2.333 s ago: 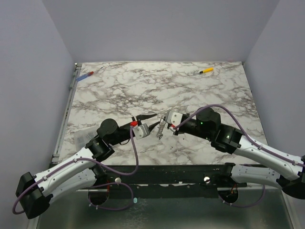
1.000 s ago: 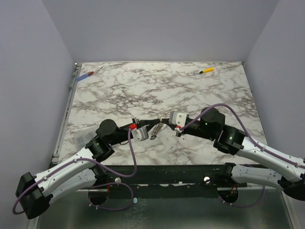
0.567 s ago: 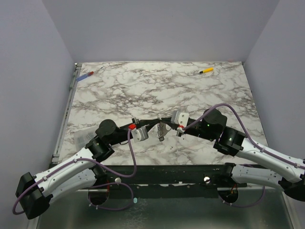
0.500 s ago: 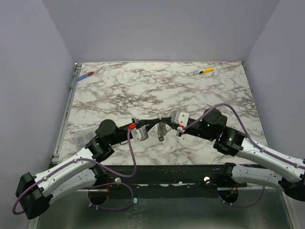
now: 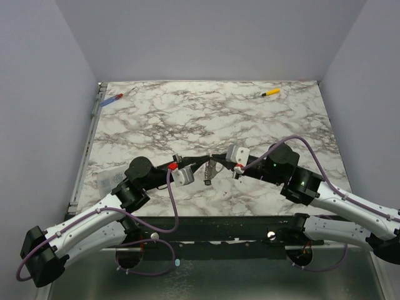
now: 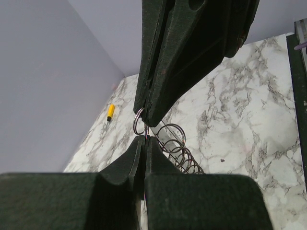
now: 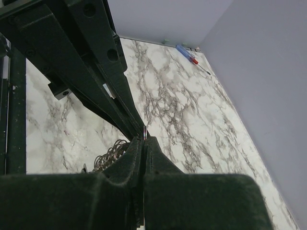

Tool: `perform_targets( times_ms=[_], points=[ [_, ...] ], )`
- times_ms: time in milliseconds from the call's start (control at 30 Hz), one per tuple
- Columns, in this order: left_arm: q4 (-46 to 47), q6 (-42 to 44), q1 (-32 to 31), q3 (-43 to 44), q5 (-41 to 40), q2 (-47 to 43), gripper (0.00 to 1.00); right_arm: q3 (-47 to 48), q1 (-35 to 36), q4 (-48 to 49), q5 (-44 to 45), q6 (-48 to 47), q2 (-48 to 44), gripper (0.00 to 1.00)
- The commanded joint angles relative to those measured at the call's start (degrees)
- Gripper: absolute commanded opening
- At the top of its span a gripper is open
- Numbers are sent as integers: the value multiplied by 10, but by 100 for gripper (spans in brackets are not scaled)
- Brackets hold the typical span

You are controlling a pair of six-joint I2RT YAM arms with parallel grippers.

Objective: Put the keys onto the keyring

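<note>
Where matte black fingers [image 6: 134,163] meet, a thin keyring [image 6: 139,122] glints.

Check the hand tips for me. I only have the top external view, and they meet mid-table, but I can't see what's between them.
Observer: In the left wrist view, the keyring, a thin loop, sits where the left hand and the right hand meet tip to tip. Both look shut on it.
Operator: Where are the keys relative to it?
Observer: The keys hang just below the ring as a string of overlapping loops. I cannot tell if any are threaded on.
Operator: Does the right wrist view add anything?
Observer: Yes. A thin bright sliver shows between the right hand's own fingertips, probably the ring seen edge-on.
</note>
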Motion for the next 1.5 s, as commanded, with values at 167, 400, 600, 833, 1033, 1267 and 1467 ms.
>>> perform_targets(
  times_ms=[167,400,600,833,1033,1267,1467],
  points=[
    [-2,4,-3,-6,10,-8,0,-8,2,47,32,7,-18,1],
    [-1,4,-3,-7,11,-9,0,-9,2,33,45,16,-9,1],
    [-1,4,-3,-7,14,-7,0,6,2,7,50,30,9,1],
    [-1,5,-3,-8,11,-7,0,25,2,-36,78,42,24,1],
    [-1,6,-3,-8,9,-9,0,28,2,-54,98,48,22,1],
    [0,6,-3,-8,9,-9,0,30,2,-74,101,58,22,1],
    [0,6,-3,-8,9,-9,0,36,2,-84,116,62,29,1]
  ],
)
